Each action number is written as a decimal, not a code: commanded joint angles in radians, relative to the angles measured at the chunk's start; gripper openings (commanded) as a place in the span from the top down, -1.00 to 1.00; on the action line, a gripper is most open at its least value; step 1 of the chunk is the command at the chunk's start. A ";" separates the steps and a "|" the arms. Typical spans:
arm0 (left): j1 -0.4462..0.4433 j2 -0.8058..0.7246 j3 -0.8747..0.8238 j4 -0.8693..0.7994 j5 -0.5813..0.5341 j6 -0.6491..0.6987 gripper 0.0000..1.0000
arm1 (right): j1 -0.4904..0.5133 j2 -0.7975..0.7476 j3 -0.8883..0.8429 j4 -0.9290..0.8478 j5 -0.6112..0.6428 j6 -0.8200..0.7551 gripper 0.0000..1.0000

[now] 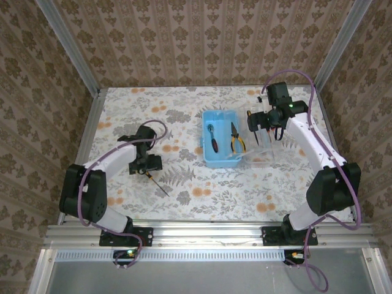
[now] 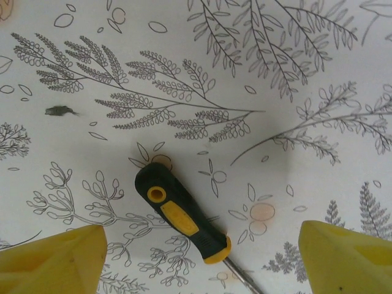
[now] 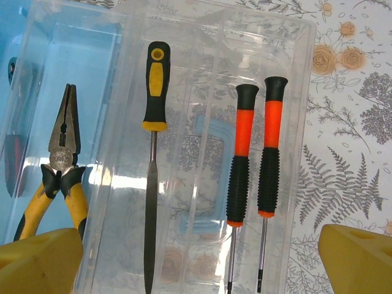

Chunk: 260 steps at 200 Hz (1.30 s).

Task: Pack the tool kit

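Left gripper (image 1: pixel 148 165), top view: my fingers stand wide apart and empty, pointing down at the floral table cover (image 1: pixel 184 110). Left wrist view: my yellow fingertips (image 2: pixel 52 257) sit at the lower corners. Between them, on the cover, lies a black-and-yellow-handled tool (image 2: pixel 182 215), its handle end toward the upper left and its metal shaft running off the lower edge. Neither fingertip touches it. In the top view its thin shaft points toward the near right, well apart from the case.

Right gripper (image 1: pixel 264 131), top view: my fingers are likewise spread and empty, held above the clear lid (image 1: pixel 260 154). The tool kit case (image 1: pixel 220 138) lies right of the table's centre, a light-blue tray with the clear lid folded open on its right side. Right wrist view: my yellow fingertips (image 3: pixel 358 257) frame the lower corners. On the clear lid, side by side and apart, lie a second black-and-yellow-handled tool (image 3: pixel 153 86) with a long flat blade and two red-black screwdrivers (image 3: pixel 241 159). The screwdrivers are parallel, handles toward the top of the view. Just left of the lid wall, in the light-blue tray, lie pliers (image 3: pixel 61 165) with yellow-and-black grips, jaws closed. Top view: a further tool with a red-black handle (image 1: pixel 212 138) lies in the tray's left part, beside the pliers.
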<state>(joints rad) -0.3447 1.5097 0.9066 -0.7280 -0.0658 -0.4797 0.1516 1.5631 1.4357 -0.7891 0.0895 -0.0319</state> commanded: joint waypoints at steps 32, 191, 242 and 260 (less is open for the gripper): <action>0.016 0.051 -0.032 0.028 0.022 -0.033 -0.46 | 0.005 -0.023 0.008 -0.018 -0.028 -0.019 -1.00; 0.024 0.144 -0.038 0.142 0.077 -0.044 0.35 | 0.007 -0.026 0.020 -0.035 -0.025 -0.025 -1.00; 0.010 0.181 -0.011 0.169 0.088 -0.050 0.55 | 0.008 -0.037 0.018 -0.039 -0.026 -0.027 -1.00; 0.000 0.199 -0.002 0.179 0.095 -0.053 0.69 | 0.008 -0.040 0.017 -0.041 -0.025 -0.028 -1.00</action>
<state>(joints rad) -0.3275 1.6333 0.9043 -0.6727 -0.0105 -0.5209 0.1535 1.5570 1.4357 -0.7944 0.0711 -0.0498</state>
